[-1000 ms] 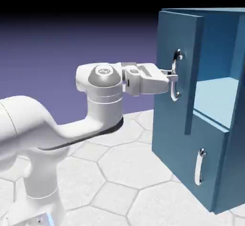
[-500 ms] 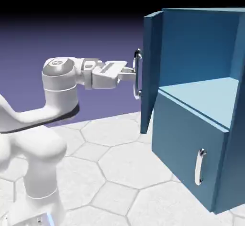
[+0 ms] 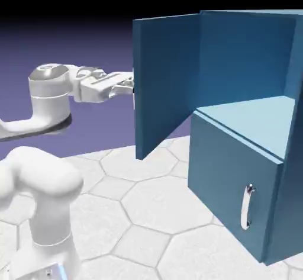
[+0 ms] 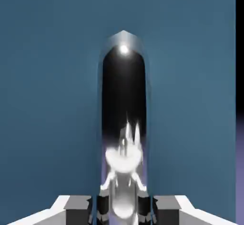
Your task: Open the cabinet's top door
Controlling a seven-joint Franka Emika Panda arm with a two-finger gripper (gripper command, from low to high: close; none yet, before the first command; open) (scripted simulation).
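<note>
You've got a pale hex-tiled table [image 3: 148,202] under a plain blue-violet backdrop. The cabinet [image 3: 248,54] stands at right, light blue shelf [image 3: 254,119] exposed, lower panel [image 3: 231,184] flush with its short handle [image 3: 247,206]. The top door [image 3: 165,83] stands swung wide, inner face toward the camera. The gripper [image 4: 122,207] is clamped narrow on the door's bar handle [image 4: 123,124]. Floor ahead of the cabinet is bare.

- Cabinet [image 3: 260,54]: on the counter [image 3: 148,213], at the right.
- Top door [image 3: 165,83]: swung out leftward from the cabinet, standing wide open over the counter.
- Shelf [image 3: 260,119]: inside the cabinet, above the lower panel [image 3: 231,184].
- Fingers [image 4: 78,205]: left of the door, either side of its handle [image 4: 123,124].
</note>
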